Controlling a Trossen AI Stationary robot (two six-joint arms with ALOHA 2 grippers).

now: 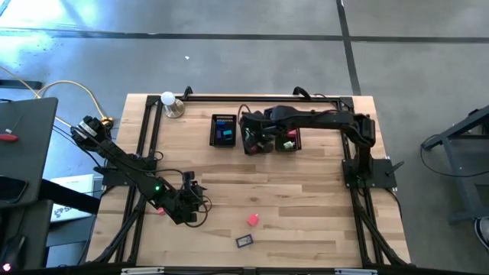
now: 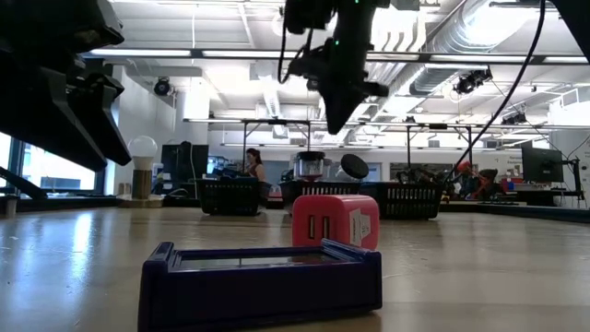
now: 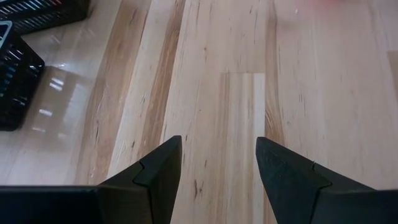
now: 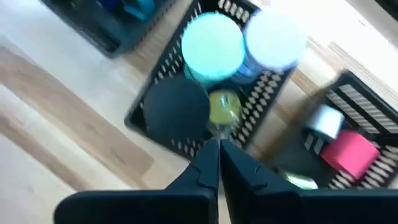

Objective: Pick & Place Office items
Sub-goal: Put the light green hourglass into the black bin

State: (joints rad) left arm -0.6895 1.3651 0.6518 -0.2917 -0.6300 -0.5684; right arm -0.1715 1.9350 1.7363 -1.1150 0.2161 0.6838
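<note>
Your right gripper (image 4: 219,149) is closed with nothing between its fingers, poised above the middle bin (image 1: 257,136) at upper centre of the high view; that bin holds a teal roll (image 4: 212,43), a white roll (image 4: 275,37) and a black roll (image 4: 176,112). Your left gripper (image 3: 217,158) sits lower left, fingers apart over bare table (image 1: 306,198), holding nothing. A pink block (image 1: 253,220) and a dark blue tray (image 1: 244,241) lie loose at lower centre, near each other.

L hand (image 3: 217,180) parted, R hand (image 4: 219,163) closed.
</note>
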